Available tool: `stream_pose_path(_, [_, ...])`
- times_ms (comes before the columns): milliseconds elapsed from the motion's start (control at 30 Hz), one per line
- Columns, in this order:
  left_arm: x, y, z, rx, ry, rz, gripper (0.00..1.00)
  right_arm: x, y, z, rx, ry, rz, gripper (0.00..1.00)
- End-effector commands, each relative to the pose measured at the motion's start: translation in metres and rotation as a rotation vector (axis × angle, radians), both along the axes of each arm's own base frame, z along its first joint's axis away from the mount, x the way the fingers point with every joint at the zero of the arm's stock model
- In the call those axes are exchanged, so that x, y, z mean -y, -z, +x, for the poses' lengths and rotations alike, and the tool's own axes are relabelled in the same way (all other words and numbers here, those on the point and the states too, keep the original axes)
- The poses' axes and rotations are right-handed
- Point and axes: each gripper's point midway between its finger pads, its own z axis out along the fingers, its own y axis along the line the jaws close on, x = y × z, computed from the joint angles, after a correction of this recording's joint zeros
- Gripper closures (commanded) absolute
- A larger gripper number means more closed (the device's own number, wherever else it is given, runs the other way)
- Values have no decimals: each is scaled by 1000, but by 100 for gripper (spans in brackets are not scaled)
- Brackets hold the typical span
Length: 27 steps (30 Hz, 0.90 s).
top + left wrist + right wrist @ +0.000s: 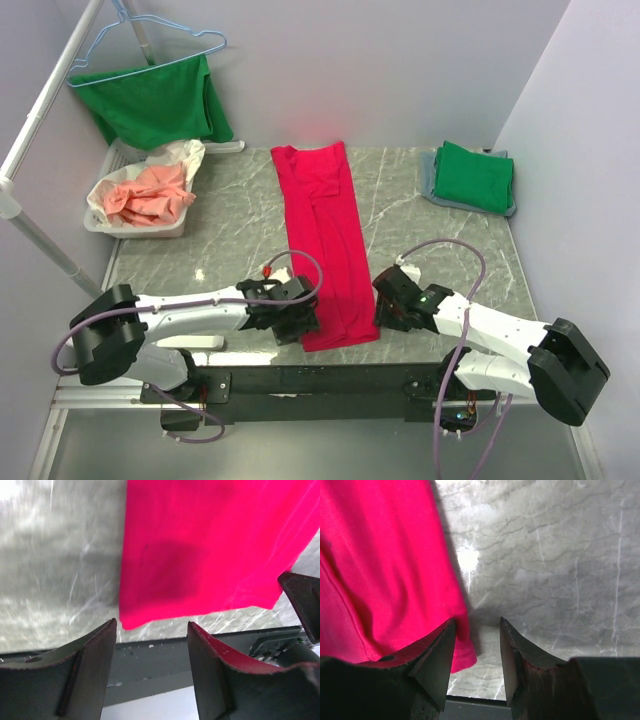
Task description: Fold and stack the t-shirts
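The left tool (pixel 297 320) stands spread at the near edge of the tabletop (pixel 230 230). In its wrist view the two dark fingers (pixel 95 665) are apart with nothing between them. The gap of the left tool (pixel 152 625) shows only the tabletop's edge and the dark rail below it. The near left corner of the red t-shirt (pixel 200 545) lies just beyond the fingertips, flat on the marble and not touching them.

The right tool (pixel 385 305) is spread too, at the shirt's near right corner. In its wrist view the left finger (pixel 432 665) overlaps the hem of the red t-shirt (pixel 380 565). The other finger sits over bare tabletop (pixel 560 555), and the gap of the right tool (pixel 477 621) shows mostly stone. No cloth is pinched.

The red t-shirt (pixel 325 230) lies in the middle of the tabletop as a long narrow strip, sides folded in. Its collar is towards the far edge and its hem is between the two tools.

At the far right corner a folded green t-shirt (pixel 475 175) rests on top of a folded grey t-shirt (pixel 430 185). At the far left a white basket (pixel 135 228) holds peach cloth (pixel 150 195). Behind it a green garment (pixel 155 100) hangs from a hanger.
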Motion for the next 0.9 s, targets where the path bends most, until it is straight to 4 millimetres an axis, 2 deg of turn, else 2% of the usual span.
stream_pose_path(0, [-3, -5, -7, -15, -106, -32, 37, 0, 8, -9, -15, -13, -10, 53])
stream_pose_path(367, [1, 11, -22, -73, -103, -18, 40, -11, 7, -16, -14, -56, 0, 53])
stream_pose_path(500, [3, 22, -27, -108, -87, 0, 45, -14, 11, -20, -28, -59, -1, 54])
stream_pose_path(633, [4, 23, -23, -92, -95, -1, 56, -15, 15, -24, -38, -62, -3, 55])
stream_pose_path(667, [3, 23, -22, -87, -97, 0, 62, -15, 16, -25, -41, -64, -6, 55])
stream_pose_path(767, [3, 23, -18, -75, -102, 2, 70, -14, 19, -27, -51, -61, -16, 58])
stream_pose_path(833, [2, 25, -17, -81, -99, 5, 74, -14, 19, -28, -53, -66, -17, 64])
stream_pose_path(867, [2, 26, -18, -85, -98, 7, 79, -15, 19, -29, -55, -64, -18, 66])
